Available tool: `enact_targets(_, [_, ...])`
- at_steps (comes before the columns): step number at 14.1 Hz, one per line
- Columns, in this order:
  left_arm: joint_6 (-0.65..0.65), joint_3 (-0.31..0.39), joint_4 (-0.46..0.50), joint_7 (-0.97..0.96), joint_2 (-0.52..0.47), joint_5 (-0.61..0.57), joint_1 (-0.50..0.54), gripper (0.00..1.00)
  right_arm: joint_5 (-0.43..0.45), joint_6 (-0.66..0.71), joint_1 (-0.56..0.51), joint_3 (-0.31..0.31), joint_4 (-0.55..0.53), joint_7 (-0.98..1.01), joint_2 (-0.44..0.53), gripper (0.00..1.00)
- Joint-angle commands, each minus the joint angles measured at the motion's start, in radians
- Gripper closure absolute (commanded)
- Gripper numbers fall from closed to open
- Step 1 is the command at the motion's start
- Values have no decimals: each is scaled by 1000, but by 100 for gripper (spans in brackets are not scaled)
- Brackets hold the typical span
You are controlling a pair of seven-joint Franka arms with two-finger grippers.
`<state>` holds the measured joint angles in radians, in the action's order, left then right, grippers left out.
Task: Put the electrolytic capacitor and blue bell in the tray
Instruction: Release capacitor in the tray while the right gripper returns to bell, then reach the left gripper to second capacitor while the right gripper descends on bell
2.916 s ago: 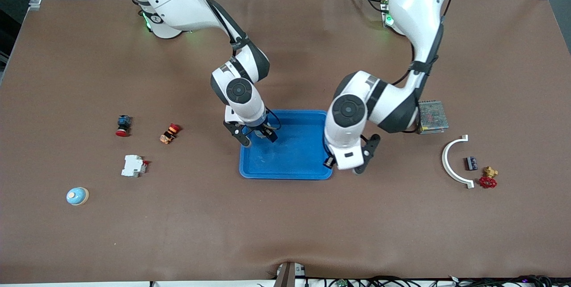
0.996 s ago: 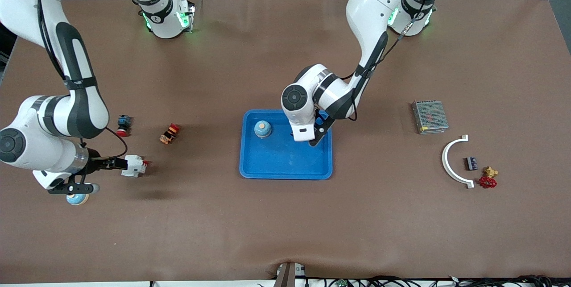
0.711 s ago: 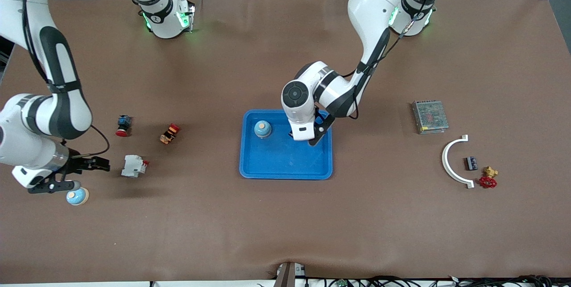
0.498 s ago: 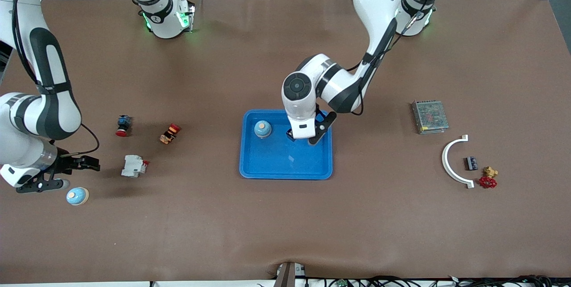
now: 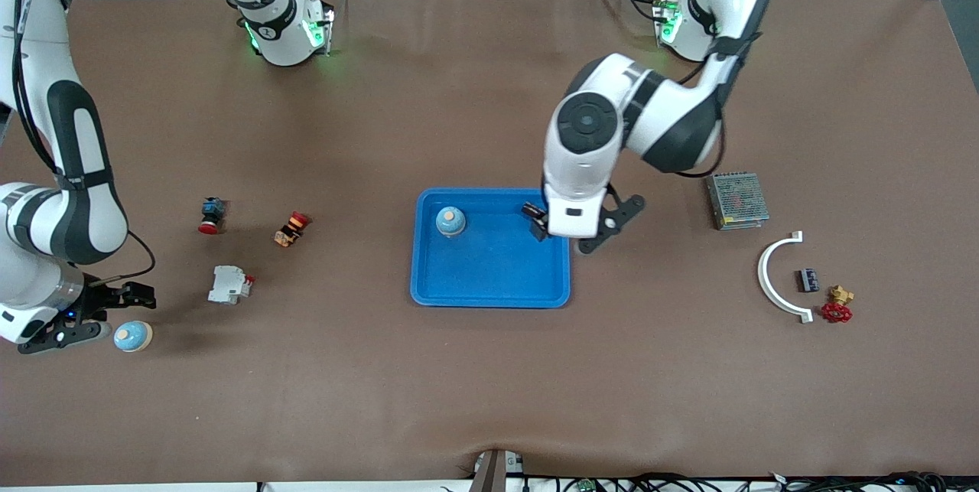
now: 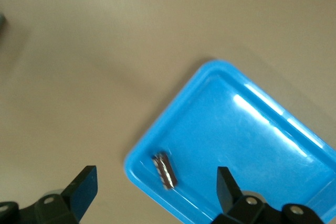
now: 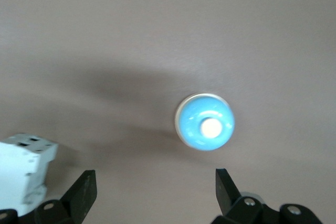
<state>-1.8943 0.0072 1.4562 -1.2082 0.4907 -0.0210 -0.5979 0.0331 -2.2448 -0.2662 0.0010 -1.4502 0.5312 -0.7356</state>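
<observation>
A brown mat covers the surface (image 5: pixel 489 385); grey floor and aluminium frame posts show past its edge along the robots' bases. The blue tray (image 5: pixel 489 289) lies near the middle of the surface. In it, a blue bell (image 5: pixel 450 221) stands by the corner toward the right arm's end and the bases, and a small dark capacitor (image 6: pixel 165 170) lies by the rim at the corner toward the left arm's end. A second blue bell (image 5: pixel 132 336) rests near the edge at the right arm's end, with a white breaker (image 5: pixel 229 285) and two red push-buttons (image 5: pixel 211 215) farther up. A metal power supply (image 5: pixel 736 200), a white arc (image 5: pixel 780 276), a small dark block (image 5: pixel 807 279) and a red-handled valve (image 5: pixel 837 307) lie toward the left arm's end.

The left claw (image 5: pixel 583 230) hangs over the tray's rim, fingers spread and empty; half a second ago it sat lower and deeper over the tray. The right claw (image 5: pixel 84 314), fingers wide and empty, hovers just beside the outer bell, having drawn closer to the surface's end edge since then.
</observation>
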Motion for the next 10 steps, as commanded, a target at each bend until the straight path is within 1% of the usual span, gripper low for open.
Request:
enact_targets(1, [49,-3,30,230,-64,15,79,0,17,19,-28,16,129,52,-91,0])
enact_targets(5, [132,-1,35,588,-118,0,252,0,13,51,-42,16,233,96,-177,0])
enact_targets(8, [132,0,36,853,-119,-20,399,0,13,129,-42,17,349,98,-252,0])
enact_targets(10, [121,0,50,1033,-116,-27,502,0,13,128,-44,17,370,102,-277,0])
